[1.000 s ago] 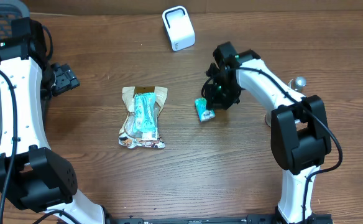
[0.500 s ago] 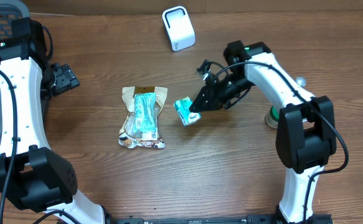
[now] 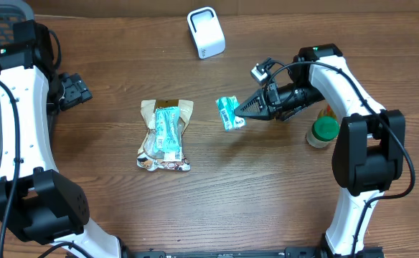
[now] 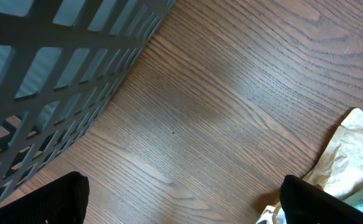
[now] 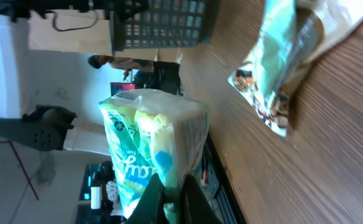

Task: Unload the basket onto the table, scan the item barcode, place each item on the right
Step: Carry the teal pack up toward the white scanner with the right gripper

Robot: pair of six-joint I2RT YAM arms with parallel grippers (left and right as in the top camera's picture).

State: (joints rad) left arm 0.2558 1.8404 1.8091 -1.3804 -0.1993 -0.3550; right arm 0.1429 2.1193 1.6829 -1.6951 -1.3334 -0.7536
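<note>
Teal-and-white crinkly plastic, a small snack packet (image 3: 229,113), is hanging pinched in the right hand (image 3: 244,110), whose jaws are pressing tight on one end of it and holding it clear above the middle of the wooden worktop (image 3: 267,208). Judging by this, the pick-up is done and the carrying step is in hand: the packet is waiting to be presented to the white boxy scanner (image 3: 206,32) sitting near the far edge. The next move is probably calling for a swing toward that far edge and a wrist turn so the barcode is facing the scanner's window; which face is carrying the barcode cannot be told from here. Bare wood is lying between packet and scanner, so the path is looking open. A green-capped bottle (image 3: 323,131) is standing just beside the right forearm, toward the right edge, and is risking a knock on any backward sweep. A heap of brown and teal packets (image 3: 165,135) is lying left of centre, well apart. The left hand (image 3: 73,89) is hovering wide open and empty near the left edge, beside the dark grey mesh basket (image 4: 57,68) at the far left corner.
</note>
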